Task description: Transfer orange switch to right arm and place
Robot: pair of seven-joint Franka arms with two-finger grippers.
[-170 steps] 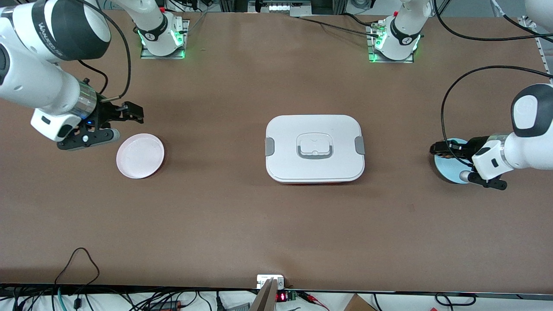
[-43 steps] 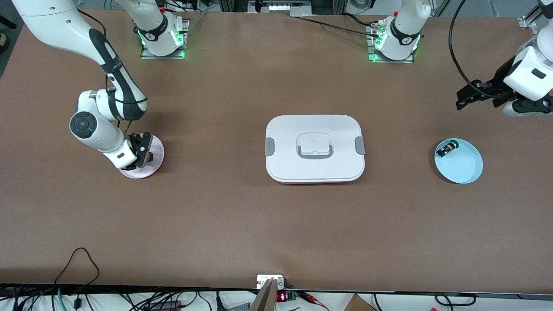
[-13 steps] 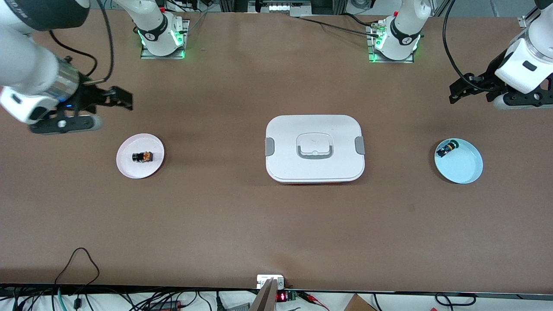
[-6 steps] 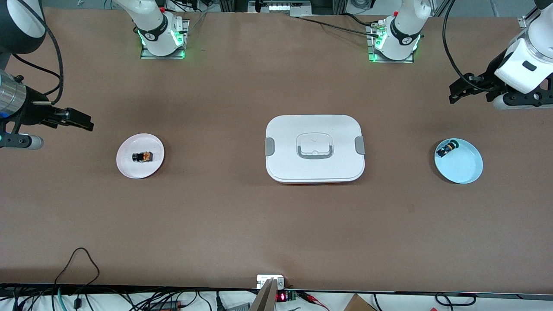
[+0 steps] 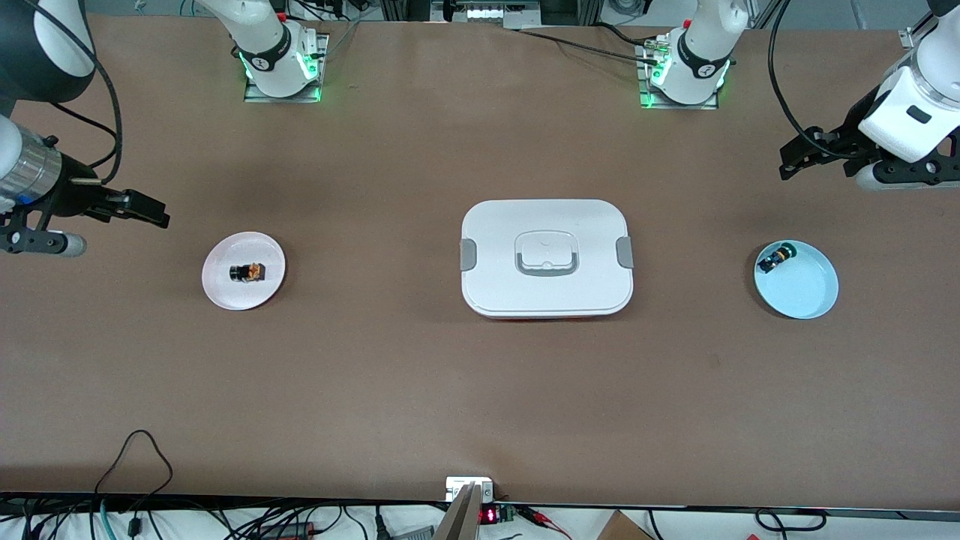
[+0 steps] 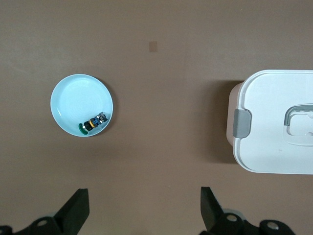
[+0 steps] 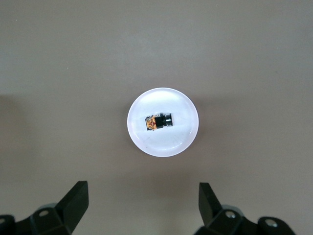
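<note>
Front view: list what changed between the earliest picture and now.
The orange switch now lies on the pink plate, which was bare; of both open grippers, the right gripper moved aside and the left gripper rose away. A green switch shows in the blue dish. White box unmoved.

I see two white arms bolted to grey plates, each base [image 5: 279,56] ringed in black with a round mark and glowing green. My right arm [image 5: 30,161] carries a shiny silver wrist cylinder, a dark elbow cover and a looping black cable. My left arm [image 5: 904,124] has an all-white wrist with a small dark slot, black cable trailing, and black linkage fingers [image 6: 78,210] with round holes.
</note>
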